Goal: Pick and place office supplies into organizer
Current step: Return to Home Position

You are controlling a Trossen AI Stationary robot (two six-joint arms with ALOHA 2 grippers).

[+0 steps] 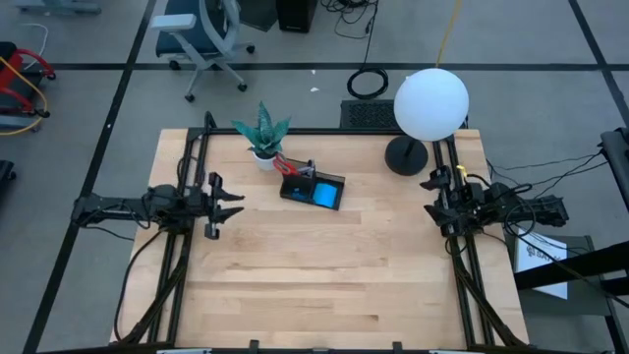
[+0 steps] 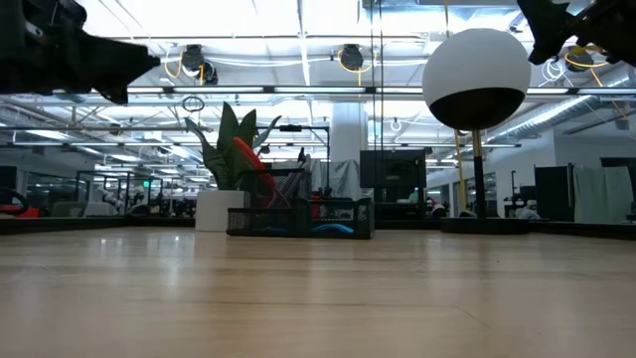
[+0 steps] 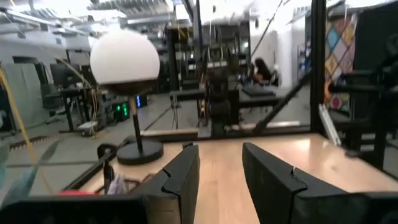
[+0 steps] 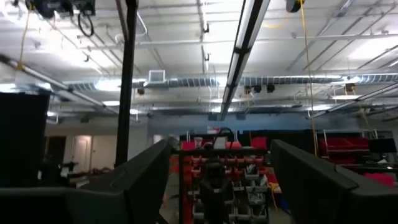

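**Fingers parted on both arms, organizer loaded between them**

Closest to us in the left wrist view, the left arm's two dark fingers (image 3: 180, 177) stand with a moderate gap between them and grip nothing. From above, we find the left end effector (image 1: 234, 205) over the desk (image 1: 324, 285). It is well apart from the organizer (image 1: 313, 189), on the side where the potted plant (image 1: 263, 133) stands.

The right end effector (image 1: 430, 196) hangs over the desk well apart from the organizer on the opposite side. In its own wrist view its fingers (image 4: 149, 177) are spread wide, with nothing between them.

We see the black organizer resting on the desk between the two end effectors, just beside the plant's white pot. We cannot tell whether the pot and organizer touch.

The red-handled scissors (image 1: 288, 167) stand in the organizer at the end nearest the plant. Their handles are up and tilted, as the low view shows. The bright blue notepad (image 1: 324, 194) lies flat in a compartment at the organizer's other end.

Near the organizer, toward the right end effector, sits the lamp's round black base (image 1: 405, 155), with its white globe (image 1: 430, 103) above it.
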